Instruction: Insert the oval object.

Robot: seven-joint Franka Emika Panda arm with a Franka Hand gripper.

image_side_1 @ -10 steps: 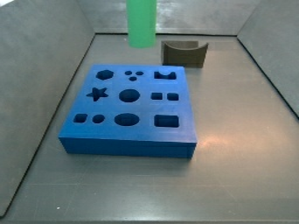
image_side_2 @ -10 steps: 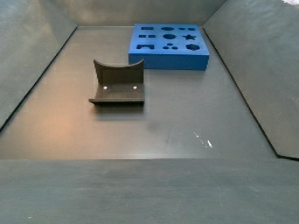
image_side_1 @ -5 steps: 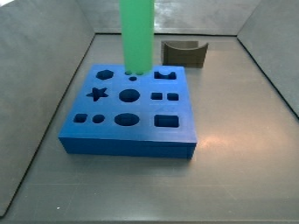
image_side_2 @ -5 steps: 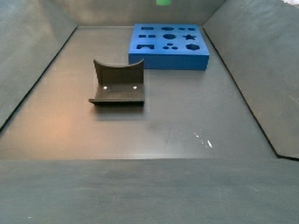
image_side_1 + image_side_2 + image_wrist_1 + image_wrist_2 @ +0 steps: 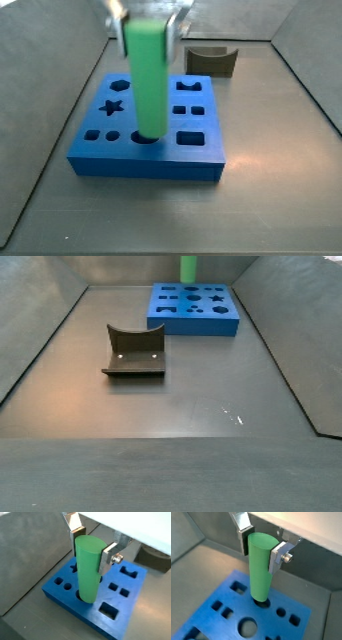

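Note:
The oval object is a long green peg (image 5: pixel 147 80), held upright. My gripper (image 5: pixel 147 12) is shut on its upper end, over the blue block (image 5: pixel 201 160). Both wrist views show the silver fingers (image 5: pixel 110 554) (image 5: pixel 278 554) clamping the peg (image 5: pixel 89 567) (image 5: pixel 261 567) from two sides. Its lower end hangs just above a hole in the middle of the block's front row (image 5: pixel 70 602) (image 5: pixel 218 619). In a side view only the peg (image 5: pixel 189 268) shows above the block (image 5: pixel 195 324).
The block has several shaped holes, among them a star (image 5: pixel 112 106), a round one (image 5: pixel 119 85) and a rectangle (image 5: pixel 193 137). The fixture (image 5: pixel 211 60) (image 5: pixel 134 351) stands on the floor apart from the block. Grey walls (image 5: pixel 54 120) enclose the floor.
The gripper has carried the green peg from the block's back edge forward and down. The peg's lower end now hovers above a front-row hole.

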